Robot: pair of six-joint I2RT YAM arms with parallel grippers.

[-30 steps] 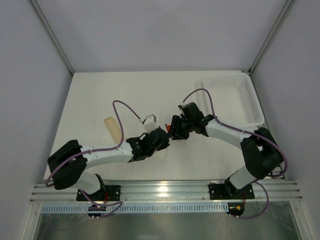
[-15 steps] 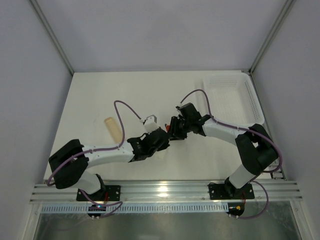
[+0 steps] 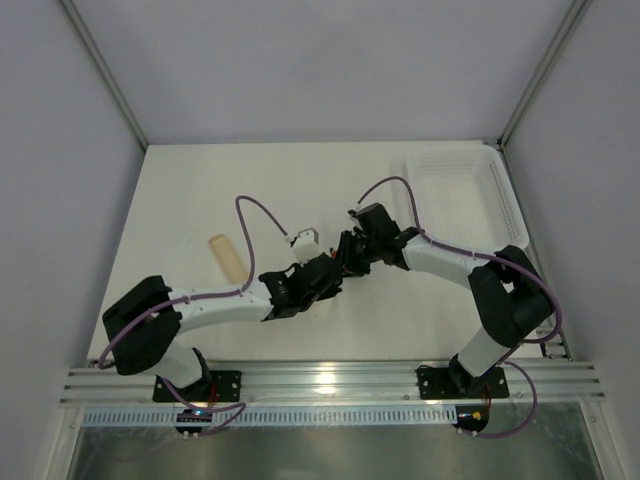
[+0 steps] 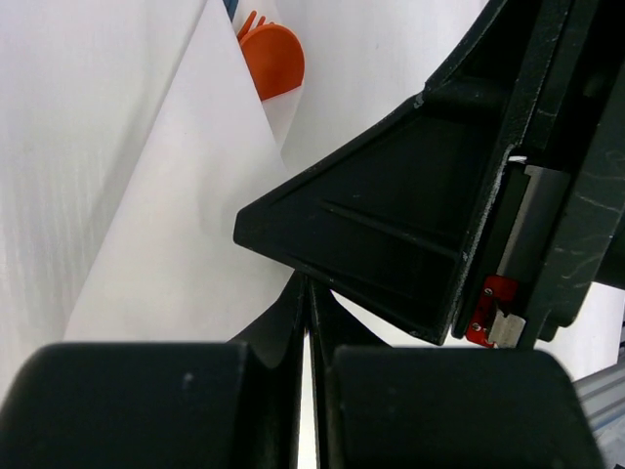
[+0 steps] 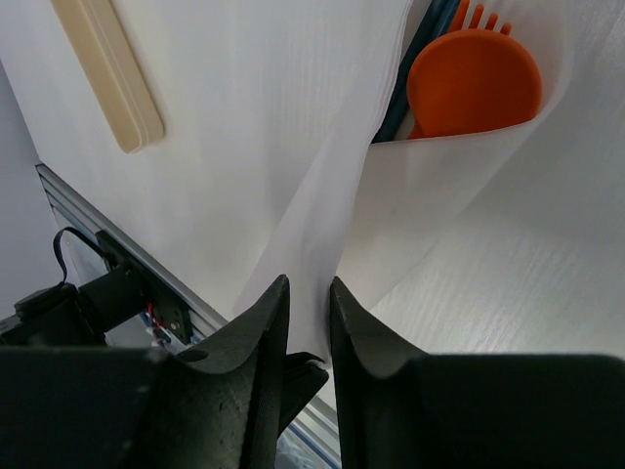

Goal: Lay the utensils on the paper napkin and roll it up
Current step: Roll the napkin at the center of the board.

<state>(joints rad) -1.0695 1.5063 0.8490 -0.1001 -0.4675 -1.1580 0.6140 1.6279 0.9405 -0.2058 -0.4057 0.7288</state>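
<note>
Right wrist view: your right gripper (image 5: 308,293) has its jaws a narrow gap apart, straddling a raised fold of the paper napkin (image 5: 439,186). The paper stands in that gap, but it doesn't look clamped flat yet. Just past the fingers, the napkin wraps over the orange utensil (image 5: 474,83), whose rounded head pokes out of the open end with a blue piece (image 5: 415,68) tucked beside it.

In the left wrist view, your left gripper (image 4: 306,303) is pressed together. A hair of white shows between its fingers, and I can't tell whether that's caught paper.

From above, both grippers meet mid-table. The tan stick (image 3: 227,257) lies bare on the table to the left, well apart from the bundle and not on the napkin.

That sheet looks thin, light and limp, so I'd expect it to crease at a touch and tear if your two grippers pull against each other. Hold it on the doubled fold, not on a single edge. The utensils look smooth and light, so they may slide out of that open end. The stick lies flat, so pinch it across its narrow width near the middle.
</note>
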